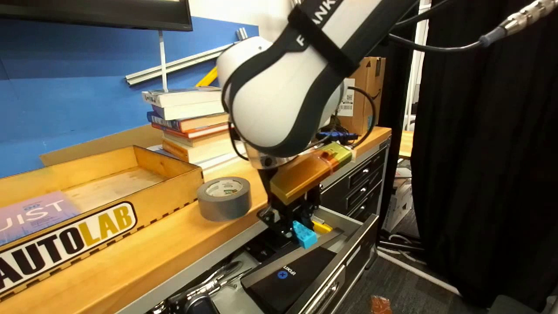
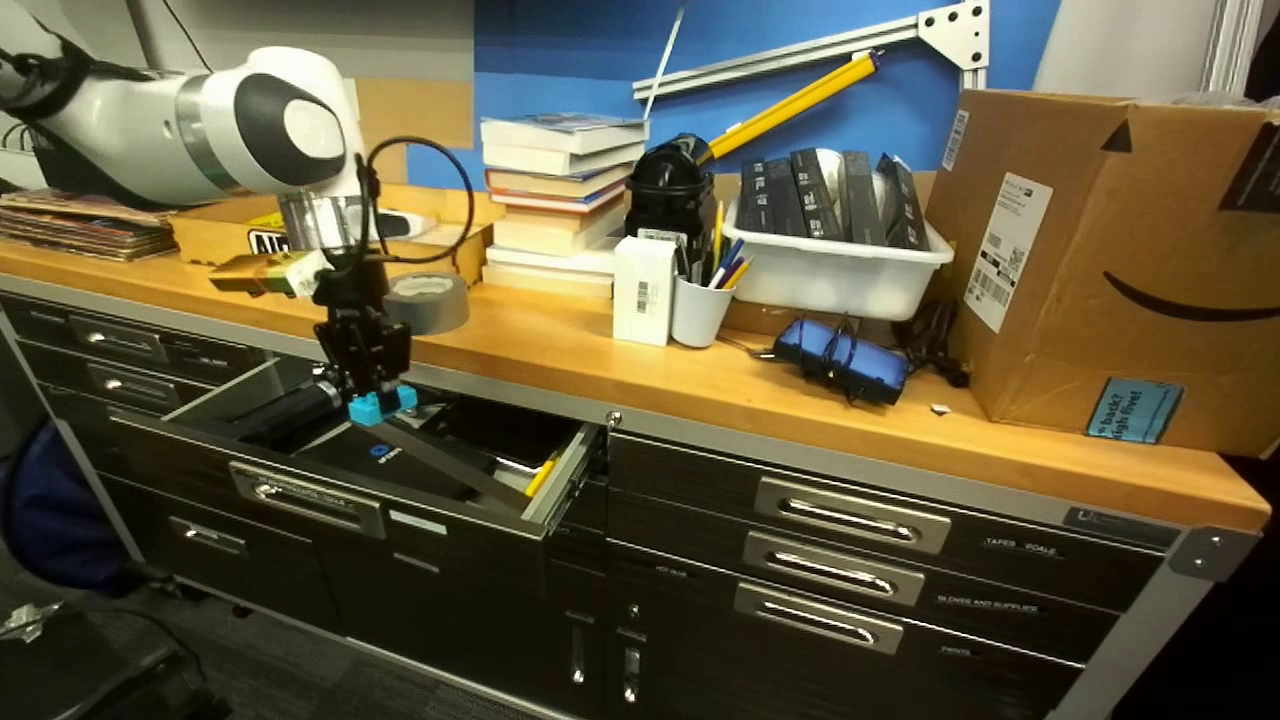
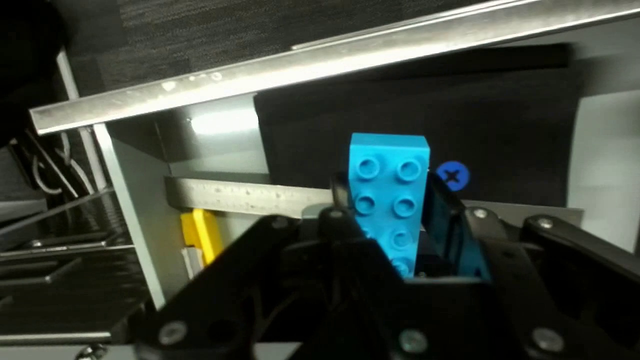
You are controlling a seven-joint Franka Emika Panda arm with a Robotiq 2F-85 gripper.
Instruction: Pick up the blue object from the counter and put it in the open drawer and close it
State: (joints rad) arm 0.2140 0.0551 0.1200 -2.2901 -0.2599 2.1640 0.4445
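The blue object is a light-blue studded toy brick [image 3: 387, 185]. My gripper [image 3: 391, 205] is opening around it, with a black finger at each side. The brick also shows in both exterior views [image 1: 306, 237] [image 2: 384, 404], at the tip of the gripper [image 1: 300, 224] [image 2: 372, 385]. The drawer [image 1: 341, 263] [image 2: 440, 512] [image 3: 300, 64] is pulled out, and the brick hangs over its inside, above the contents. The brick's rear end is hidden by the gripper in the wrist view.
In the drawer lie a black iFixit box [image 1: 292, 279], a metal ruler [image 3: 245, 196] and a yellow tool [image 3: 206, 232]. On the wooden counter [image 2: 560, 350] stand a grey tape roll [image 1: 224, 200], a wooden tray [image 1: 174, 183], stacked books [image 2: 560, 200] and a cardboard box [image 2: 1100, 330].
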